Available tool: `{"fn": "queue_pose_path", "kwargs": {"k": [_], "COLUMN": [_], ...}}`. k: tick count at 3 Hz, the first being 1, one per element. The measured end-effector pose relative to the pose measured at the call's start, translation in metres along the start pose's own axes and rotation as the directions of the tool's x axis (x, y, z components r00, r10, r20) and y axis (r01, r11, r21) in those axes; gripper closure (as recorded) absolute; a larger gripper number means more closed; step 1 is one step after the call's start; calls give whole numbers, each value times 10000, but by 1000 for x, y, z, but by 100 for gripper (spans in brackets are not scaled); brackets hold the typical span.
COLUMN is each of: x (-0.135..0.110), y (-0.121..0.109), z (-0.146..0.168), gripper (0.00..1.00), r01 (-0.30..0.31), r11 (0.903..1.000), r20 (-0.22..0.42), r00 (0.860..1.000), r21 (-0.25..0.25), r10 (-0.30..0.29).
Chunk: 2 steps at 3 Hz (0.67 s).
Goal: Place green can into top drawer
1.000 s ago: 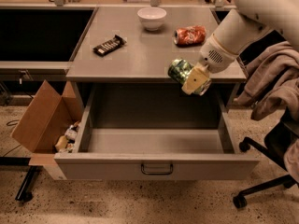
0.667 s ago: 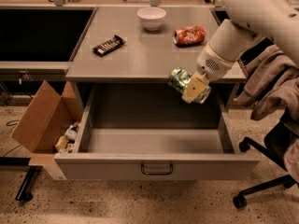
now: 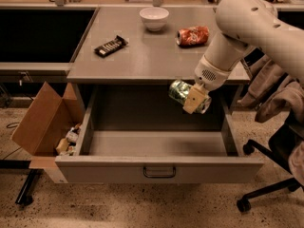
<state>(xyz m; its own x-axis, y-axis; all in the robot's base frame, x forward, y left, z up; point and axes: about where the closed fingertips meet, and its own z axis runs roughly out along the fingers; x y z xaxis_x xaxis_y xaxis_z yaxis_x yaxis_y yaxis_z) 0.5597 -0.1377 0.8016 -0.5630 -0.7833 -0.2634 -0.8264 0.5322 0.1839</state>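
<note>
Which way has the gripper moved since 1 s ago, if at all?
Yes. The gripper, jaws shut on the green can, dropped from level with the countertop front edge to below it, over the open top drawer.

Gripper (image 3: 194, 100), clamped on green can (image 3: 178, 90), has dropped from worktop (image 3: 152, 56) edge level to below it, over the open top drawer's (image 3: 104, 168) right rear.

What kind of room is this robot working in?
Probably an office or lab: a grey metal desk with its wide grey top drawer pulled open, a black wheeled office chair, and the end effector above the drawer, holding a dented green and silver can.
</note>
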Motion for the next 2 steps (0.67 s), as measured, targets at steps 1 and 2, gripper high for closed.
{"fn": "queue_pose_path", "kwargs": {"k": [1, 2], "x": [9, 19], "y": [1, 2], "z": [34, 74], "gripper": [100, 100], "r01": [-312, -549], "r11": [9986, 9948], "r20": [-551, -920], "r00": [9981, 9946], "r21": [-435, -855], "r10": [288, 470]}}
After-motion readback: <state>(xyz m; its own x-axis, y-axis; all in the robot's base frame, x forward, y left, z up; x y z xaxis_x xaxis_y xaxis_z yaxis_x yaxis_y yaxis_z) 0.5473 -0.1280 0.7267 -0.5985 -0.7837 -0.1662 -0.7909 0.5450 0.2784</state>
